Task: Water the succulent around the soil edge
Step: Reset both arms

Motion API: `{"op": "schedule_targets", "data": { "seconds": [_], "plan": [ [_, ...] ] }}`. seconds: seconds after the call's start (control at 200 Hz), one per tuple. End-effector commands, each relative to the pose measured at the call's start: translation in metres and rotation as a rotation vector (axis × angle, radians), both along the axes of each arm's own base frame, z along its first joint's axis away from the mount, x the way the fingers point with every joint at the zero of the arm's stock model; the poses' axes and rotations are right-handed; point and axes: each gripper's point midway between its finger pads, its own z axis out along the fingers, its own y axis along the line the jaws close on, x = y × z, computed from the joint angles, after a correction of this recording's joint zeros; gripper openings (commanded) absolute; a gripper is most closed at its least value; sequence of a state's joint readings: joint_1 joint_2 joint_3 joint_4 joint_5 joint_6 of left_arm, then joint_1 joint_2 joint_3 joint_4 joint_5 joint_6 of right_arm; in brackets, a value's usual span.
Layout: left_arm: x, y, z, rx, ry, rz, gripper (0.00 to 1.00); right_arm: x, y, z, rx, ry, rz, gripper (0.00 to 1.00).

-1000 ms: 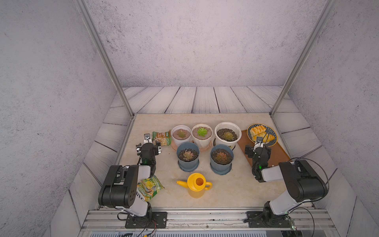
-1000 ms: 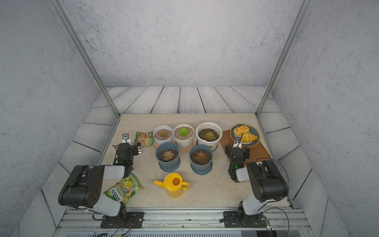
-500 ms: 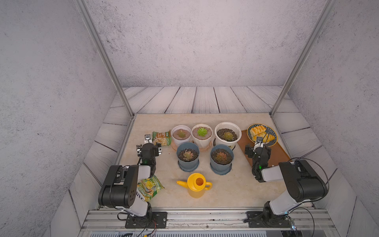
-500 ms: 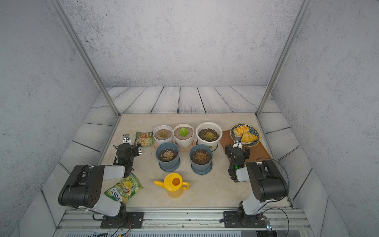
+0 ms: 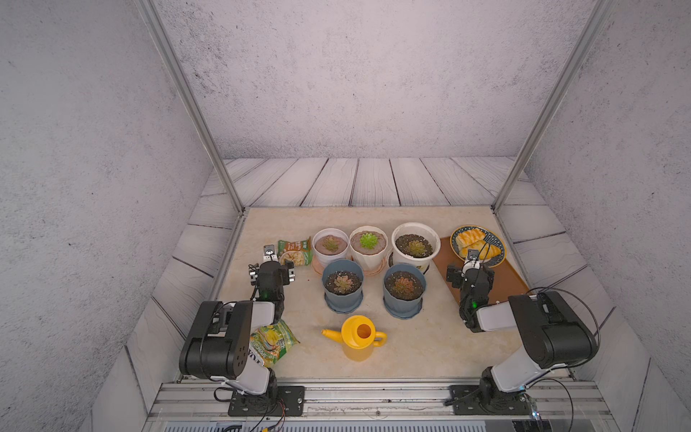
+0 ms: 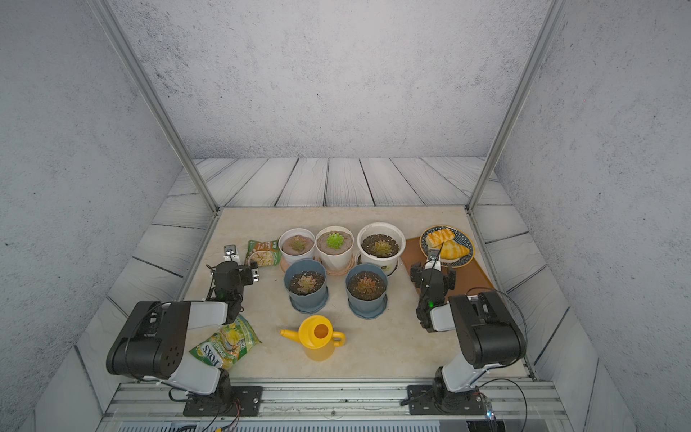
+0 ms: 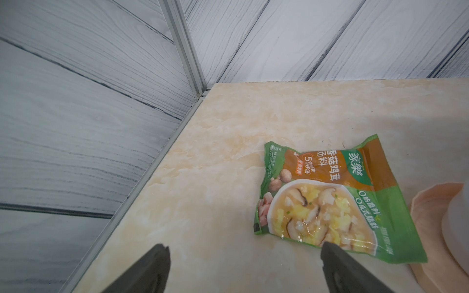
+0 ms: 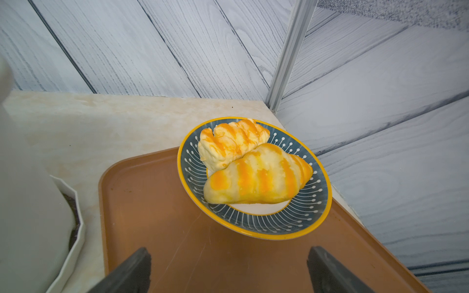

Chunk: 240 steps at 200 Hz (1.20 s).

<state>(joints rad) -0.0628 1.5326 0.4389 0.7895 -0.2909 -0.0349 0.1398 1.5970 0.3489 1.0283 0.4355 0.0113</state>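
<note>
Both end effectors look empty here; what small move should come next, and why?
Probably swing the right end effector from over the brown tray toward the yellow watering can: it stands untouched at the front, handle pointing to the right arm's side, and the jaws are open and empty.

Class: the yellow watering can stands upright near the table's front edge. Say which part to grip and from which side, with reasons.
Grip the loop handle of the watering can, coming in from the robot's right with the open right hand. The can stands upright with its handle facing that side and its spout pointing away; the body looks too wide.
</note>
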Motion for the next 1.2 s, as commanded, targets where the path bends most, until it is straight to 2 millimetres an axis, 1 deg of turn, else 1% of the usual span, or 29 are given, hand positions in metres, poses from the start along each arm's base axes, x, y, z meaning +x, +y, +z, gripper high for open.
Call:
{"op": "schedule_targets", "data": {
  "seconds": [0.0,0.916,1.196],
  "plan": [
    [0.0013,0.0015,0.0032,-0.011,-0.010,0.007,0.98,0.0036,0.0002,0.0058,0.014,-0.019,0.002,1.00],
    [0.0014,0.0015,0.0036,-0.011,-0.012,0.007,0.98,0.0042,0.0016,0.0063,0.014,-0.018,0.006,1.00],
    [0.0014,0.0017,0.0034,-0.011,-0.011,0.007,0.98,0.0068,-0.0014,0.0037,0.030,0.004,0.002,1.00]
  ]
}}
